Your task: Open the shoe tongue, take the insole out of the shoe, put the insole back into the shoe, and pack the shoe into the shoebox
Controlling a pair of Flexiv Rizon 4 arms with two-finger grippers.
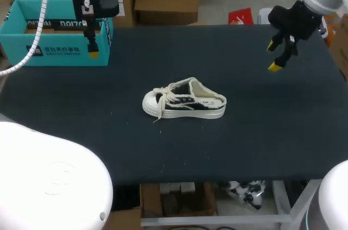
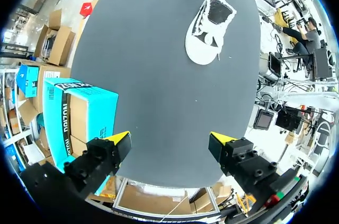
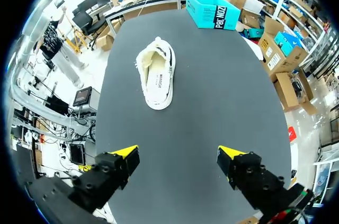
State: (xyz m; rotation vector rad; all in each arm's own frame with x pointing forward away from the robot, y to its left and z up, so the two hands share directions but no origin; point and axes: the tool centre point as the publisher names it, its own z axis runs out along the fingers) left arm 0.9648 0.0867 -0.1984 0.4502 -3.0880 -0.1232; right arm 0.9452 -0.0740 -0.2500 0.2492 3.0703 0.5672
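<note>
The task looks to be at its very start: nothing is held, and the first step, opening the tongue, is not yet done.

The dark bench [image 1: 272, 132] carries two task things. The teal shoebox [image 1: 54, 50] stands open at its far left corner. The shoe [image 1: 185, 99] sits upright near the middle, well apart from the box, with its toe toward my left. It has a white sole, a dark upper with a frayed pale edge, and cream laces [image 1: 161, 97] bunched loosely over the front. The opening shows pale inside in the right wrist view.

The left gripper [image 2: 169, 142] hangs over the box's near wall, fingers wide and empty. The right gripper [image 3: 180, 155] hovers above the far right of the bench, fingers also wide with nothing between them.

Next, I judge, one arm must come down to steady the shoe while the other lifts the tongue from under the laces.
</note>
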